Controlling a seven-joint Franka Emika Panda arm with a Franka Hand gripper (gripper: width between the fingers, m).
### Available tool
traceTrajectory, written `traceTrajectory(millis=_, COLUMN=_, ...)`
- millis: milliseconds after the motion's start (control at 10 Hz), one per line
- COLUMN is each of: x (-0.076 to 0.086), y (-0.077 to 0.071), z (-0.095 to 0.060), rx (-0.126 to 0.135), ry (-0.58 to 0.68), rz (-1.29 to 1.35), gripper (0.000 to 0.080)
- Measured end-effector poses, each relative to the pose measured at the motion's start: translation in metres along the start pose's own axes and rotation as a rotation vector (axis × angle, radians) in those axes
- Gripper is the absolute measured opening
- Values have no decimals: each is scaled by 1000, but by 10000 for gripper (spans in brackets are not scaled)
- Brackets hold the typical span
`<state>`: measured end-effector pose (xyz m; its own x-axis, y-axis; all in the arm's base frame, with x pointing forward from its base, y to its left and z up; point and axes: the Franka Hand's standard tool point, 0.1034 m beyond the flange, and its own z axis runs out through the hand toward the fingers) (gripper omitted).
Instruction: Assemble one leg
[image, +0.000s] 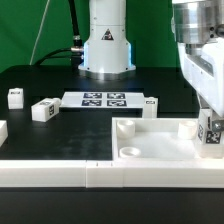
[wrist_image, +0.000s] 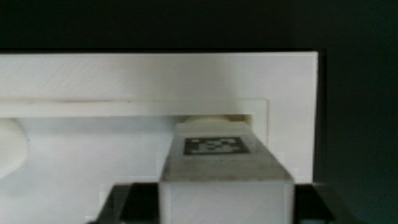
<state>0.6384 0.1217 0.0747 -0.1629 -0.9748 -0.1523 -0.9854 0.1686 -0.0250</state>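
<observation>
My gripper (image: 211, 120) is at the exterior view's right, shut on a white leg (image: 213, 137) whose black-and-white tag faces the camera. It holds the leg upright over the right end of the large white tray-like panel (image: 160, 147). I cannot tell whether the leg touches the panel. In the wrist view the leg (wrist_image: 222, 165) runs out from between the dark fingers (wrist_image: 135, 200), tag up, with its far end over the white panel (wrist_image: 107, 100) near one corner. The gripper (wrist_image: 222, 208) clamps the leg from both sides.
Other loose legs lie on the black table: one (image: 15, 97) at the far left, one (image: 43, 110) beside it, a small one (image: 150, 102) right of the marker board (image: 105, 98). The panel's visible round sockets are open. A white wall (image: 90, 176) runs along the front.
</observation>
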Motion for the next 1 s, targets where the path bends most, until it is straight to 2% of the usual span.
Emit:
traceTrajectory(millis=200, x=1, y=-1, z=-1, rx=5, ry=-2, rz=127, gripper=292)
traceTrajectory(millis=400, x=1, y=-1, z=0, rx=5, ry=-1, rz=107, gripper=292)
traceTrajectory(millis=500, x=1, y=-1, z=0, rx=4, ry=0, rz=63, gripper=453)
traceTrajectory(millis=600, x=1, y=0, z=0, rx=-4, ry=0, rz=37, gripper=453)
traceTrajectory(millis=700, x=0, y=2, z=1, rx=-18, ry=1, rz=-14, gripper=600)
traceTrajectory(millis=1000, x=0, y=3, z=2, rx=-24, ry=-1, rz=-330, gripper=640)
